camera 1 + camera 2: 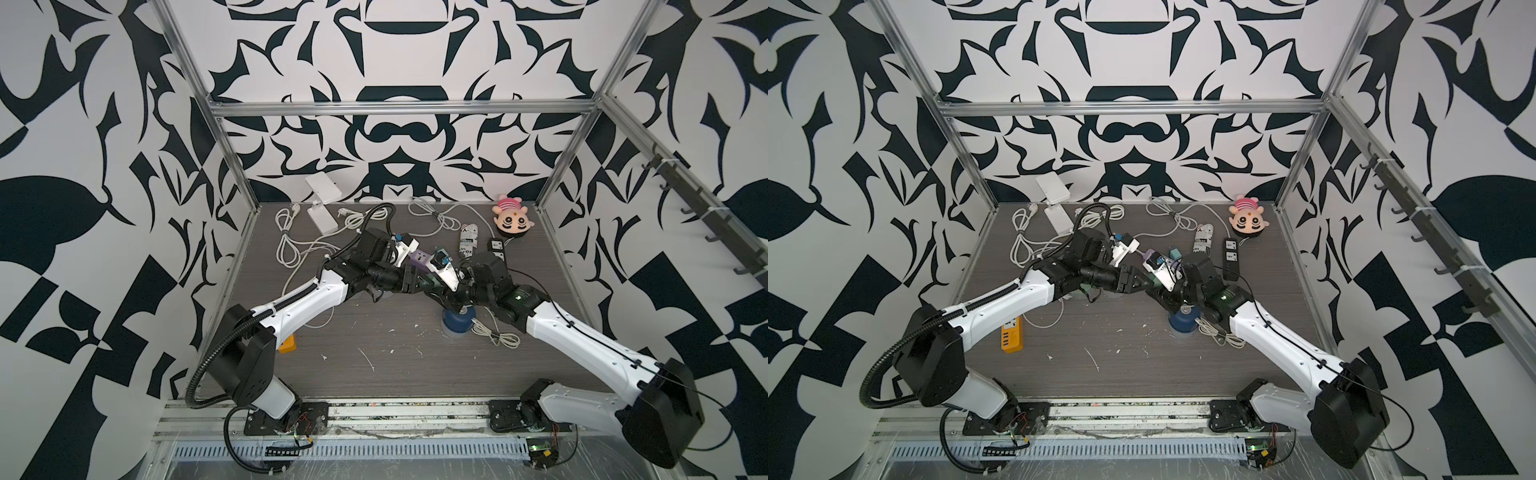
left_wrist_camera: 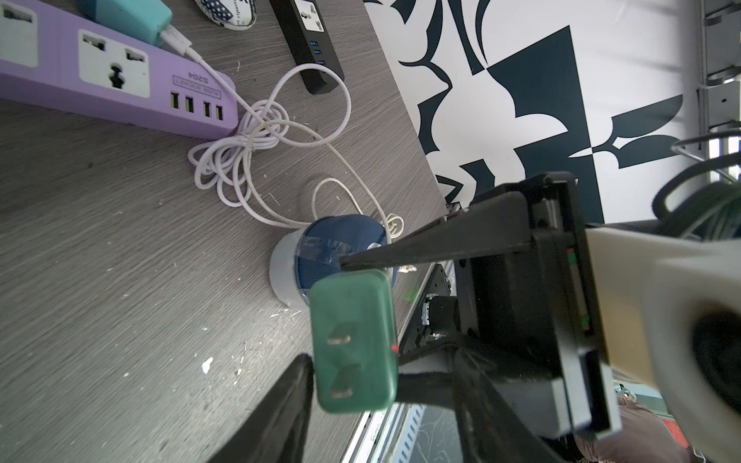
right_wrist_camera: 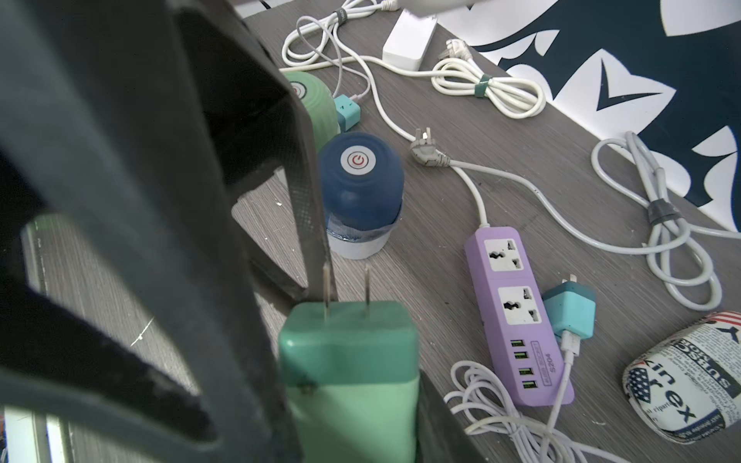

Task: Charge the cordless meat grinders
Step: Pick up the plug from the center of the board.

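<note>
My right gripper [image 3: 349, 421] is shut on a green two-prong charger plug [image 3: 349, 360], prongs toward my left gripper, held in mid-air over the table's middle [image 1: 428, 286]. My left gripper [image 2: 324, 312] is open, a finger on either side of the plug's pronged end [image 2: 353, 340], very close to it. One navy meat grinder [image 1: 455, 324] stands below the right arm with a white cable running to it [image 2: 341, 240]. A second navy grinder [image 3: 361, 184] and a mint green grinder [image 3: 316, 104] stand under the left arm; the green one is half hidden behind a left finger.
A purple power strip [image 3: 517, 312] lies behind the grippers, a teal adapter [image 3: 569, 312] beside it. A black strip [image 1: 496, 247], a printed pouch [image 1: 467, 243] and a pink plush [image 1: 511, 220] lie back right. An orange strip [image 1: 1011, 334] lies front left. White cables [image 1: 286, 241] sprawl across the back.
</note>
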`<state>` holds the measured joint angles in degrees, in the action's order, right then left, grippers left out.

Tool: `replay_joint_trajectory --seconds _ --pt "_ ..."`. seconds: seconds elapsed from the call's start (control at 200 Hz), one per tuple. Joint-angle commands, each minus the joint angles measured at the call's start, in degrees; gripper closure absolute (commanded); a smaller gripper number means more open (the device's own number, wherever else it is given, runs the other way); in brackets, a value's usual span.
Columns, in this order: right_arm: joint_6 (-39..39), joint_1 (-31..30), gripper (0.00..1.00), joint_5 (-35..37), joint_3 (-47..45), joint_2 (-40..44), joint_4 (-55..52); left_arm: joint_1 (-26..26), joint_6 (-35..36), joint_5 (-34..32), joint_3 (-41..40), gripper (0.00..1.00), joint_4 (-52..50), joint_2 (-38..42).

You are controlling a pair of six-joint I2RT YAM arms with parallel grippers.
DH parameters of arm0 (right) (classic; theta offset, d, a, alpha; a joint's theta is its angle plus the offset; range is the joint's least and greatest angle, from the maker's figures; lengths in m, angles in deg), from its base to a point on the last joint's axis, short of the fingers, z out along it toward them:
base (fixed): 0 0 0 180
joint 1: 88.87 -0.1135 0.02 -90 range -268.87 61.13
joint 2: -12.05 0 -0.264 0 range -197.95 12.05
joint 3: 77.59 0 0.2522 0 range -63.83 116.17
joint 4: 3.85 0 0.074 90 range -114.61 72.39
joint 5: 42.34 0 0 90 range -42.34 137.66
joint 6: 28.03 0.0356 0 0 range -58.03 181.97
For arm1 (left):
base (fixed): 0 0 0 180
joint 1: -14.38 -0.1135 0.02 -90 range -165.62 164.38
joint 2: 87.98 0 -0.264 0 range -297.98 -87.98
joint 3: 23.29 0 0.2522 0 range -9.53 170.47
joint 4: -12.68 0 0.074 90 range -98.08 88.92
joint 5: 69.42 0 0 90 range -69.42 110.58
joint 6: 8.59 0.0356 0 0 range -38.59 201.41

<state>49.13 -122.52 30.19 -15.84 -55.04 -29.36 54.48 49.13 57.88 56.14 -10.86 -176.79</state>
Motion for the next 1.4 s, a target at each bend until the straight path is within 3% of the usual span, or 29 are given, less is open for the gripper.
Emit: replay_joint_trajectory --seconds 0.0,0.48,0.555,0.71,0.84,1.025,1.225,1.395 --pt "-0.4 -0.7 0.93 -1.8 3.0 0.5 1.9 0.3 -0.6 0.3 1.5 0.45 1.2 -0.9" --pt "-0.1 -0.7 0.91 -2.3 2.6 1.4 1.9 0.5 -1.4 4.1 1.8 0.77 2.4 -2.4" --pt "0.0 -0.7 0.85 -2.1 2.6 1.7 1.7 0.5 -1.5 4.6 1.8 0.8 2.9 -2.6" --pt "1.9 -0.7 0.57 1.7 2.0 4.0 1.9 0.5 -1.9 4.7 1.4 0.86 4.6 -2.6" --pt "5.7 0.8 0.42 2.8 0.3 8.3 4.1 0.3 -2.4 4.3 1.0 0.9 7.9 -2.2" --pt "17.6 10.3 0.23 -1.8 -0.1 13.6 6.8 -2.8 -10.8 7.0 -1.7 0.95 25.6 -2.9" --pt "32.9 24.2 0.22 -16.6 1.5 11.3 12.8 -4.8 -22.9 7.3 0.8 1.0 45.5 -8.6" --pt "47.3 32.0 0.13 -27.8 0.5 5.8 27.3 -5.0 -32.7 4.7 3.5 1.0 62.7 -14.5"
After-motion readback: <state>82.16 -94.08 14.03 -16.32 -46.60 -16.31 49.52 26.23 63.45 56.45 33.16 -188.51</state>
